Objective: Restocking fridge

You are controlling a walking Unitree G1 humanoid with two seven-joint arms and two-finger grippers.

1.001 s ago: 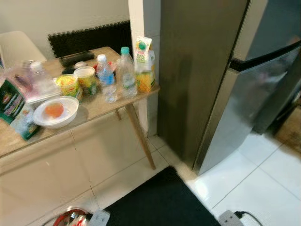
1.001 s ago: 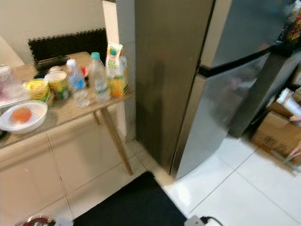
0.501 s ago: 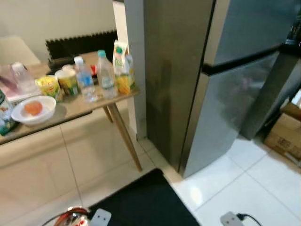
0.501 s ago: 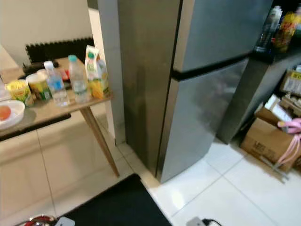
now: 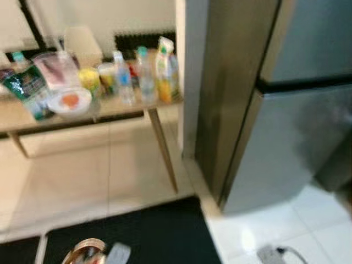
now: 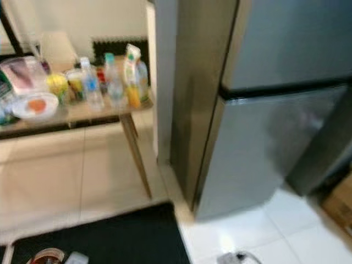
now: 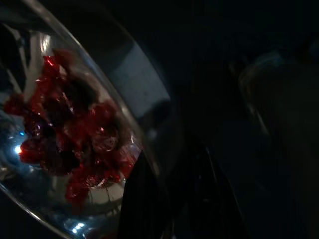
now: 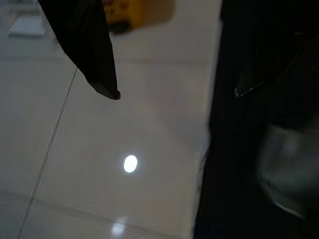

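Head views are motion-blurred. The fridge (image 5: 286, 110), a two-door steel unit, stands closed to the robot's right. To its left is a wooden table (image 5: 82, 113) carrying the stock: a juice carton (image 5: 164, 69) at the near corner, two clear water bottles (image 5: 124, 77), yellow cups (image 5: 91, 80), a white bowl (image 5: 69, 102) with something orange in it, and a green packet (image 5: 25, 88). A black mat (image 5: 137, 236) lies on the tiled floor.

The left gripper (image 7: 164, 199) appears in its dark wrist view with its fingers up against a shiny metal bowl (image 7: 75, 139) holding red, glossy pieces. It seems to carry this container, but the closure of the fingers cannot be told. A round rim at the bottom edge of the left eye view is probably the same container.

The right gripper (image 8: 174, 94) hangs over the floor with its fingers well apart and nothing between them.

Judgement: the step in hand is the approach to the fridge with the container. To do it well, the robot should square up to the door front, halt so the blur clears, and keep the container level. The free right gripper should take the door edge. No handle can be made out.

Labels: the carton print is green and yellow, and its text is unreadable. No other writing can be resolved.
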